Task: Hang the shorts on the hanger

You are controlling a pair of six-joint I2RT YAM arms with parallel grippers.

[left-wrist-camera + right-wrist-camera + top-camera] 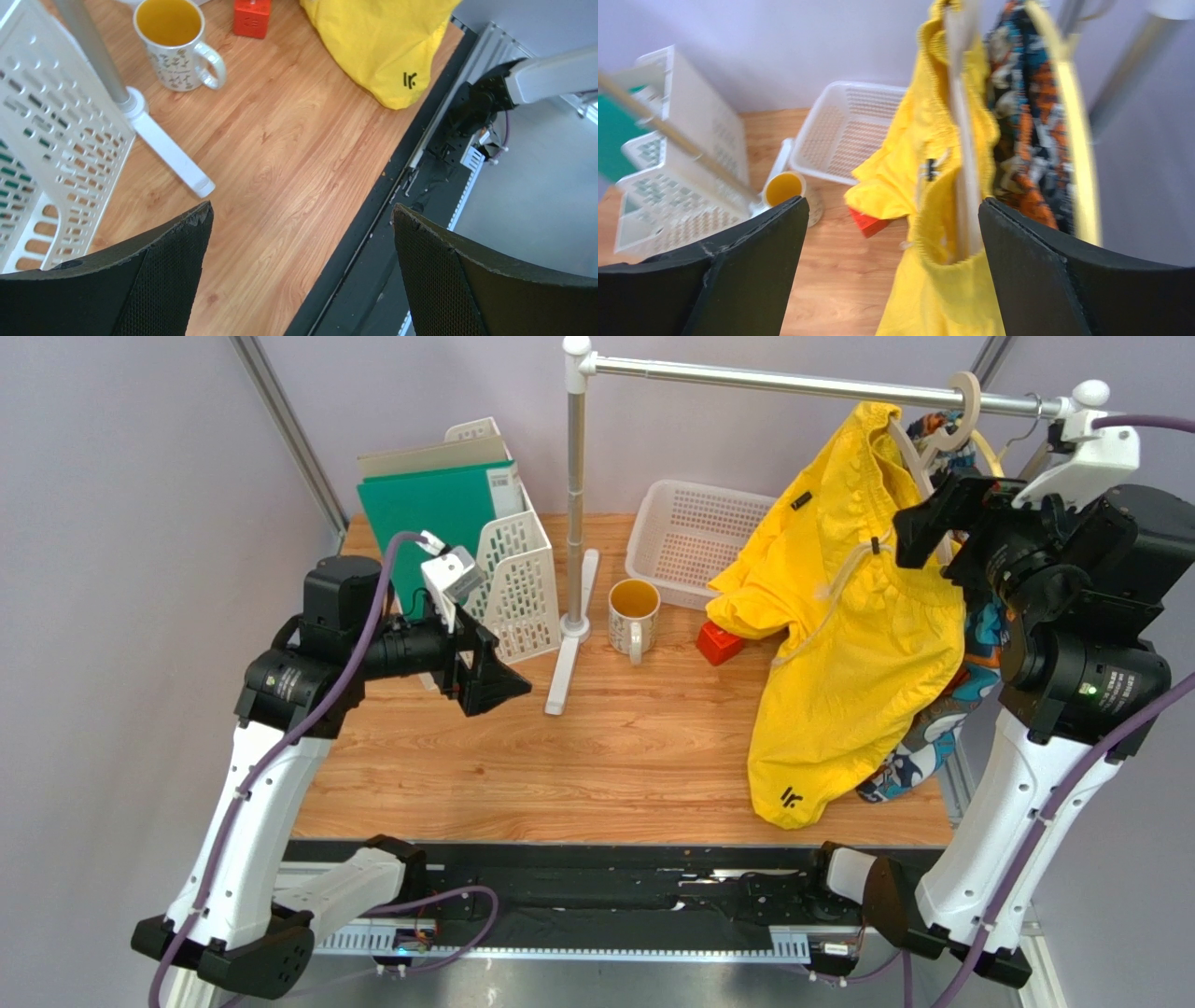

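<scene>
The right gripper (889,210) stands with jaws spread wide, gripping nothing; the shorts (927,126) hang just ahead of it, draped over the hanger (962,140), whose hook sits on the rail (786,385) above. The left gripper (302,210) is likewise spread wide and empty, with the mug (172,42) ahead to its left and the shorts' logo hem further ahead
</scene>
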